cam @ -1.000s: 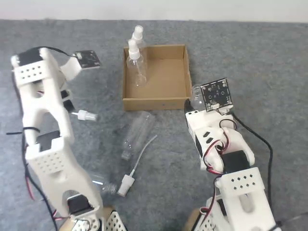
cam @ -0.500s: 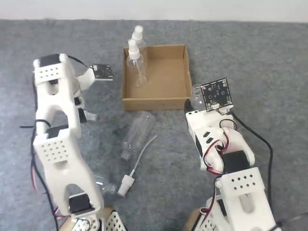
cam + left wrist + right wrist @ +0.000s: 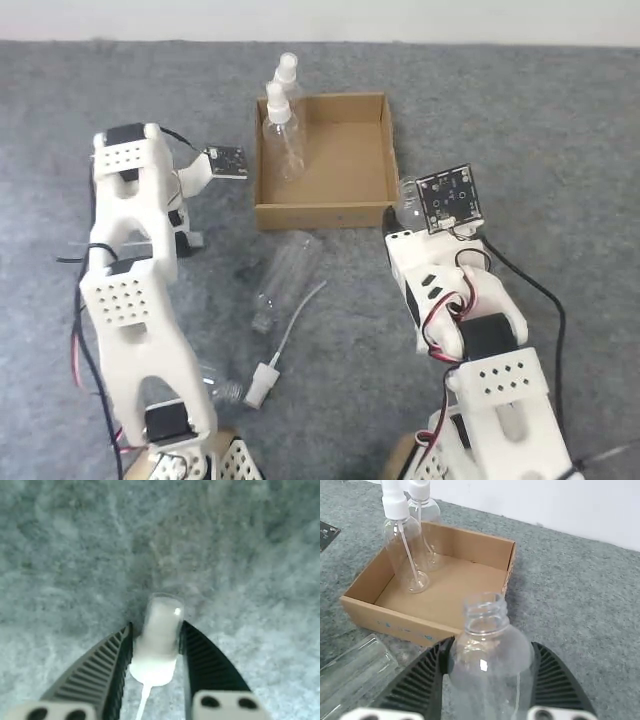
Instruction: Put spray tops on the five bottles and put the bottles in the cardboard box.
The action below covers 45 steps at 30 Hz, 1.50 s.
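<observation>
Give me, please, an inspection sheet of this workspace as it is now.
Surface: grey carpet.
Job's things: cardboard box holding two capped bottles; uncapped lying bottle before it; loose spray top nearer the arms, partly hidden bottle beside it.
Clutter: nothing seen.
Grippers: left gripper closing on a small spray top on the carpet; right gripper shut on an upright open bottle.
Cables: red and black wires along both arms.
Surroundings: white wall behind.

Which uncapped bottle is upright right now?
The held bottle in the right gripper, beside the cardboard box; the centre bottle lies flat on the carpet.
</observation>
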Motion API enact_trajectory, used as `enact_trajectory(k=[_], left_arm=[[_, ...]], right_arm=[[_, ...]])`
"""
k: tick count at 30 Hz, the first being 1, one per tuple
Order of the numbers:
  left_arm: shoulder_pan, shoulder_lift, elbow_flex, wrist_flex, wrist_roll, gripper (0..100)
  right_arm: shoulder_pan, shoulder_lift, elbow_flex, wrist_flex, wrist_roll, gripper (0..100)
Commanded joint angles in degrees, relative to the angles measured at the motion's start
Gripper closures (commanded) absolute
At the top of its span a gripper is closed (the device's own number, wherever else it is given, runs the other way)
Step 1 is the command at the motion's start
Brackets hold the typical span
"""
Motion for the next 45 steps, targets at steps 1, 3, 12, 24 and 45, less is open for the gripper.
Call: enact_trajectory(k=[1, 3, 12, 24, 45], left_arm=[[0.0, -1.49, -3.03, 2.11, 0.18, 90], [0.18, -1.49, -3.12, 3.16, 2.29, 91], [0.09, -1.49, -6.11, 3.52, 15.21, 92], [0.09, -10.37, -2.51, 6.15, 20.92, 92], [3.16, -48.88, 17.8, 5.8, 38.59, 98]], right_arm=[[-0.31, -1.54, -0.97, -1.63, 1.14, 86.2], [-0.31, -1.54, -0.97, -1.63, 1.14, 86.2], [-0.4, -1.54, -0.97, -1.54, 1.14, 86.2], [-0.57, -1.54, -0.97, -1.63, 1.14, 86.2], [-9.27, -7.34, 1.32, -0.04, 0.7, 86.2]])
